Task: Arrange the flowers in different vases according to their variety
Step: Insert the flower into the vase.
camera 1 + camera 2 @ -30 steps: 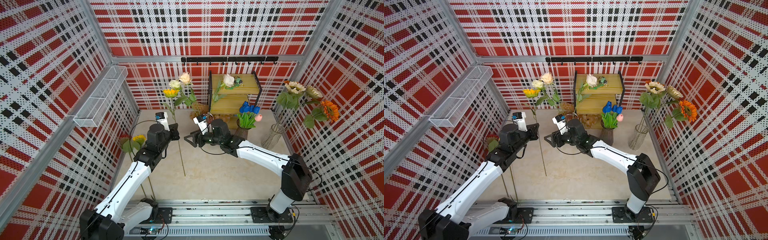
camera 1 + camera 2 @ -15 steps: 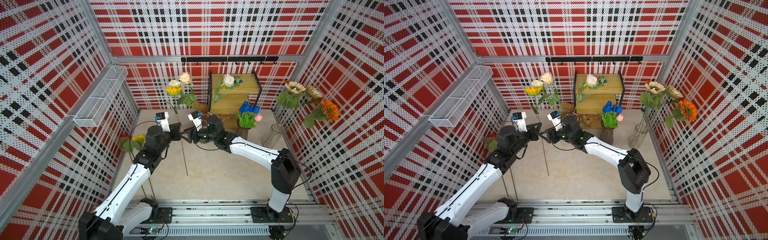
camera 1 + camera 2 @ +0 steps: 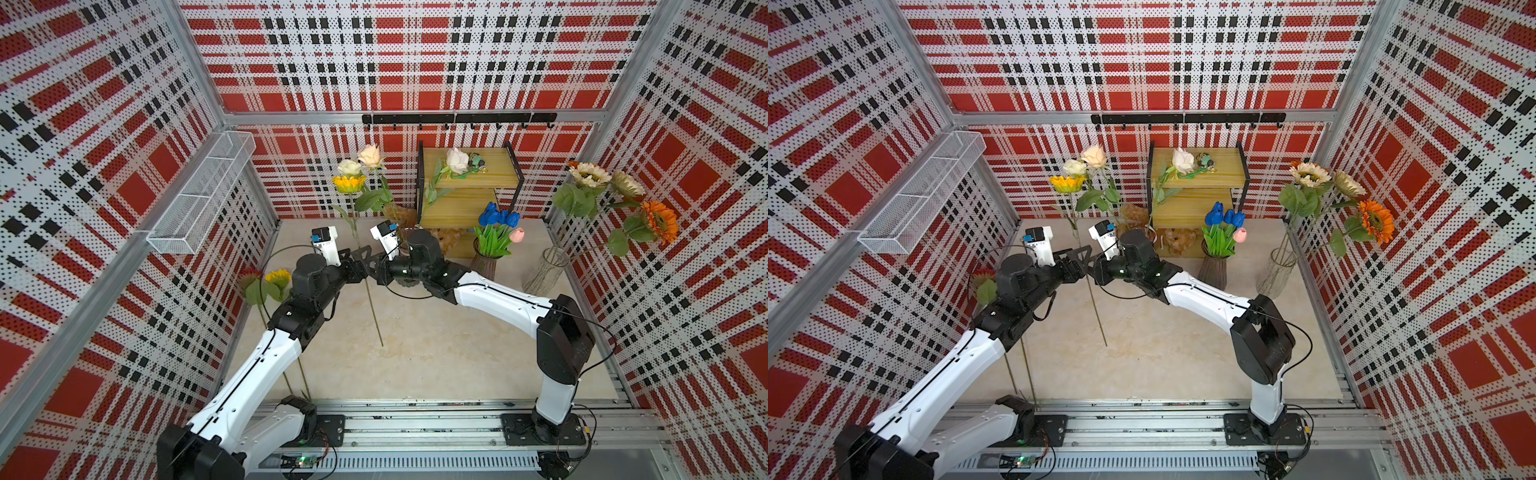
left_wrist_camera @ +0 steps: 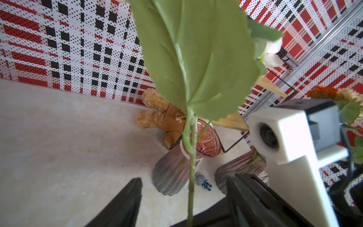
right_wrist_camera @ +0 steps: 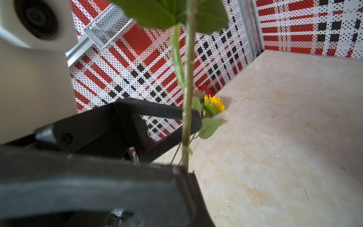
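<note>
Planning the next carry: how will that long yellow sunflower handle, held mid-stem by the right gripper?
Probably top-heavy: the sunflower head sits far above the right gripper, so it may swing or pivot. The stem looks fairly stiff, hanging straight below the grip. Being thin, it could slip or twist.

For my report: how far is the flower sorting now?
Done: tulips stand in a purple vase, four sunflowers in the clear vase. In hand: right jaws shut on the yellow sunflower stem, left jaws open. Remaining: that one, two sunflowers on the floor, the rose on the shelf.
</note>
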You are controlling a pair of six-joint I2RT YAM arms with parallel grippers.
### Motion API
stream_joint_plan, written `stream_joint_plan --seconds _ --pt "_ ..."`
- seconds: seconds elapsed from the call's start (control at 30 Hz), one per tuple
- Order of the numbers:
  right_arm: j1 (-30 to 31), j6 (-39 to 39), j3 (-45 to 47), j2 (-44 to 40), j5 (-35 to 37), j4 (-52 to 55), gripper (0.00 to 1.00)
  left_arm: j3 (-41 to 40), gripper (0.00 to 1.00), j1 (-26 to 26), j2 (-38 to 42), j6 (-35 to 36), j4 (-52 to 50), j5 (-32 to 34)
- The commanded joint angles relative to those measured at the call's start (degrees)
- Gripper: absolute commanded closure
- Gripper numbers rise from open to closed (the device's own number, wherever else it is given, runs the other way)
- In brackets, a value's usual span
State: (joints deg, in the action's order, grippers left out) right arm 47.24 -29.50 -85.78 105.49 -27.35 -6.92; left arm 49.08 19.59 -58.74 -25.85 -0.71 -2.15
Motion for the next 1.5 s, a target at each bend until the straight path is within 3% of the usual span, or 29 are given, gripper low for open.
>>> stream_joint_plan --seconds 0.0,0.23,0.3,0.43,0.7,0.77,0.93,1.07,1.23,1.47 --pt "0.4 1.0 -1.8 -2.2 3.5 1.8 1.00 2.9 0.19 -3.1 0.8 0.8 -5.5 4.7" --pt "-0.8 4.8 -3.2 -6.3 18.2 11.8 1.00 8.4 0.14 -15.3 -1.7 2.6 -18.5 5.4" --pt "-2.0 5.5 -3.3 -7.6 19.4 13.4 1.00 8.1 0.14 -17.7 -1.2 2.9 -20.0 5.4" --pt "-3.2 8.5 -1.6 -12.6 21.6 13.3 1.00 6.5 0.14 -21.3 -0.6 3.4 -23.0 5.6" --pt "-4.6 17.4 -5.2 -22.2 29.5 20.0 1.00 -1.2 0.14 -32.1 -6.5 3.6 -27.2 -1.8" --pt "-6.3 17.8 -3.2 -25.5 30.1 19.4 1.00 -0.5 0.14 -34.0 -8.8 4.4 -28.0 -3.8" --pt "-11.4 18.1 1.9 -32.2 30.0 18.6 1.00 3.8 0.16 -37.0 -15.4 7.4 -30.8 -1.2" --pt "-15.2 18.8 3.6 -34.1 28.8 19.3 1.00 4.0 0.18 -40.8 -20.0 9.4 -30.4 -6.3" --pt "-19.5 19.0 5.1 -35.6 27.5 18.9 1.00 3.3 0.20 -41.5 -25.1 11.7 -29.6 -6.9" --pt "-25.8 19.1 4.5 -36.5 25.8 20.1 1.00 1.4 0.34 -42.3 -28.6 11.8 -27.3 -7.1"
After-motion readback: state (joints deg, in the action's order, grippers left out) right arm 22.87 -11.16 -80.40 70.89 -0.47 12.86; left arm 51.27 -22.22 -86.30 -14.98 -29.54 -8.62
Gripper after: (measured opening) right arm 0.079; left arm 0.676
